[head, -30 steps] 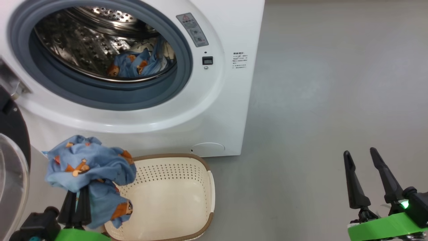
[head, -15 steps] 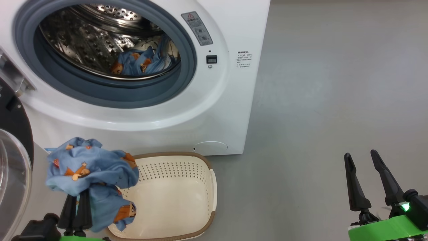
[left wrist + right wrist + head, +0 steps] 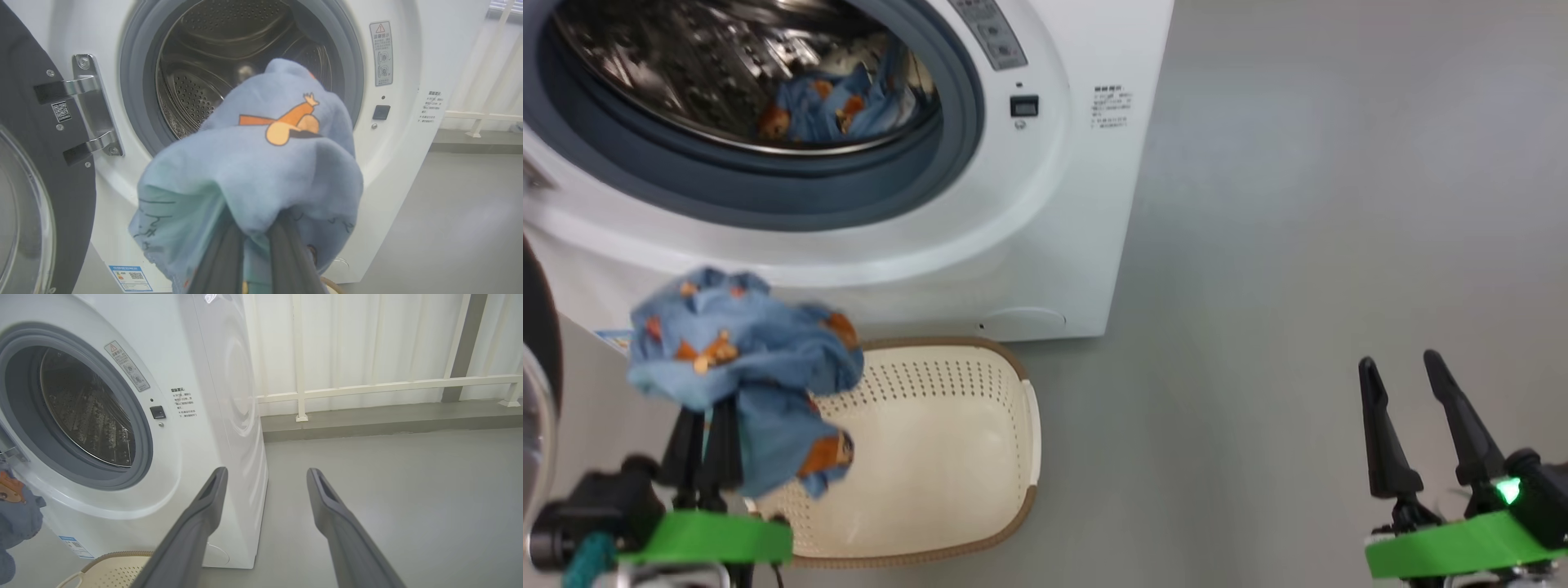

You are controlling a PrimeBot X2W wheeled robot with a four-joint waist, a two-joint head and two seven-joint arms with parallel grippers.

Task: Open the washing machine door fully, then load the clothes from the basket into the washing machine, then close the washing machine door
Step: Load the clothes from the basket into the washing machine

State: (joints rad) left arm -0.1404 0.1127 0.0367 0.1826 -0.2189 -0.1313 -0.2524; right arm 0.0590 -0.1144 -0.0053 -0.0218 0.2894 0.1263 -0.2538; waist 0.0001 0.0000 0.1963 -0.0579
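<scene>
My left gripper (image 3: 704,416) is shut on a bundle of the clothes (image 3: 743,359), light blue with orange-brown bears, held above the left end of the cream basket (image 3: 1021,408). In the left wrist view this bundle (image 3: 265,171) drapes over the fingers (image 3: 220,265) in front of the washing machine (image 3: 400,143) and its steel drum (image 3: 196,90). Another blue garment (image 3: 825,110) lies inside the drum. The washing machine door (image 3: 41,163) stands swung open at the left on its metal hinge (image 3: 90,106). My right gripper (image 3: 1401,367) is open and holds nothing, over bare floor to the right.
Grey floor (image 3: 1298,245) stretches to the right of the machine. In the right wrist view a white railing with curtains (image 3: 367,384) runs behind the machine (image 3: 204,375), and the basket rim (image 3: 118,555) shows at the bottom. The basket's inside holds nothing.
The head camera has shifted, so the machine sits higher in the picture. My left gripper has moved the bundle a little relative to the basket. The right gripper is unchanged.
</scene>
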